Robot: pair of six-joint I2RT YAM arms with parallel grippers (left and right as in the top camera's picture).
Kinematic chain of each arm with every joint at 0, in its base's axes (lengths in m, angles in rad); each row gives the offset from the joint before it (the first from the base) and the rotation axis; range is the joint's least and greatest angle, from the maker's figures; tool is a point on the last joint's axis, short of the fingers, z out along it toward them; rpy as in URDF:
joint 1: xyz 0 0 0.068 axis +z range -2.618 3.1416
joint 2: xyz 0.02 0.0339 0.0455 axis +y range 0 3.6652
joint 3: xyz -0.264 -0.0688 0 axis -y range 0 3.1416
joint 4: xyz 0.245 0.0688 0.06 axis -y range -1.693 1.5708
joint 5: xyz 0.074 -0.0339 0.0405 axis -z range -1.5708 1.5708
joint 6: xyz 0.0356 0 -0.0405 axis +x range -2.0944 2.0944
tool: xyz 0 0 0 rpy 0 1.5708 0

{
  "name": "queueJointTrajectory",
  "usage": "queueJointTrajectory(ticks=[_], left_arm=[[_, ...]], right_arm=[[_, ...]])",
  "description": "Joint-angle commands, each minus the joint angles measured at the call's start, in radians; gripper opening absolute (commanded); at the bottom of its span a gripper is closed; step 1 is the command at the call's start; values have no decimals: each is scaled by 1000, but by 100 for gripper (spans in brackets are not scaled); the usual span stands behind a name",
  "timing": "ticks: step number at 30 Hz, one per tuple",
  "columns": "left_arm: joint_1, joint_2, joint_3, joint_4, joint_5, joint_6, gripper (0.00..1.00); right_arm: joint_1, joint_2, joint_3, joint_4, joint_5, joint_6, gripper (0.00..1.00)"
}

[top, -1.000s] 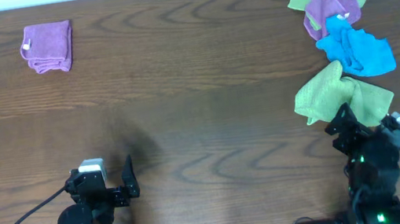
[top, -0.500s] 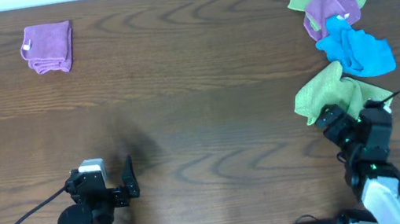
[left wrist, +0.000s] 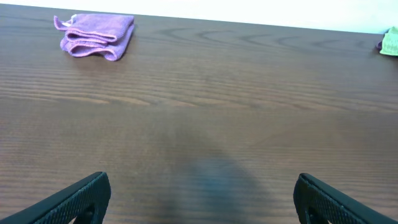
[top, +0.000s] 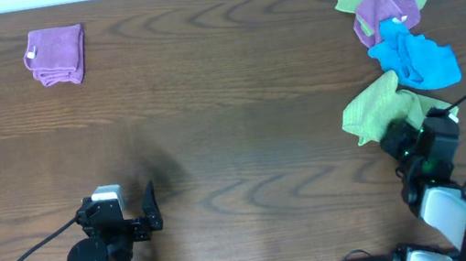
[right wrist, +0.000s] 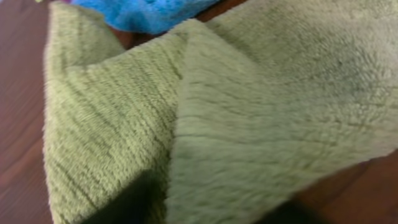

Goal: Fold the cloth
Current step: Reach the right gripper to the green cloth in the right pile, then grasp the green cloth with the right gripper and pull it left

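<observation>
We could not tell if our right gripper (top: 399,135) pinched the cloth (top: 373,109); the touching blue cloth (top: 417,61) might drag along.

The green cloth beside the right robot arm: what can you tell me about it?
The green cloth is a lime, fuzzy towel, microfibre by its look, lying crumpled on the wooden table at its right side. One flap folds over another. Its far edge appears to touch the blue cloth; the right gripper sits over its near edge, grasp unclear.
</observation>
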Motion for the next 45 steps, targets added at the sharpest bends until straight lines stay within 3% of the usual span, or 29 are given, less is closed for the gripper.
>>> queueJointTrajectory(ticks=[1, 11, 20, 27, 28, 29, 30, 35, 39, 45], left_arm=[[-1, -8, -22, -2, -10, -3, 95], [-1, -8, -22, -2, -10, -3, 95], [-1, -8, -22, -2, -10, -3, 95], [-1, -8, -22, -2, -10, -3, 95], [-1, -8, -22, -2, -10, -3, 95], [-1, -8, -22, -2, -10, -3, 95], [-1, -8, -22, -2, -10, -3, 95], [-1, -8, -22, -2, -10, -3, 96], [-1, -8, -22, -2, -10, -3, 95], [-1, -8, -22, -2, -10, -3, 95]], right_arm=[[-10, 16, 53, 12, -63, -13, 1], [66, 3, 423, 10, -629, -49, 1], [435, 14, 650, -47, -527, -73, 1], [586, 39, 812, -50, -547, -85, 2], [587, 39, 826, -68, -555, -102, 19], [585, 39, 832, -101, -554, -113, 53], [576, 38, 835, -161, -552, -130, 99], [521, 54, 835, -525, -495, -206, 99], [528, 114, 835, -781, -490, -381, 99], [595, 231, 835, -872, -507, -407, 99]])
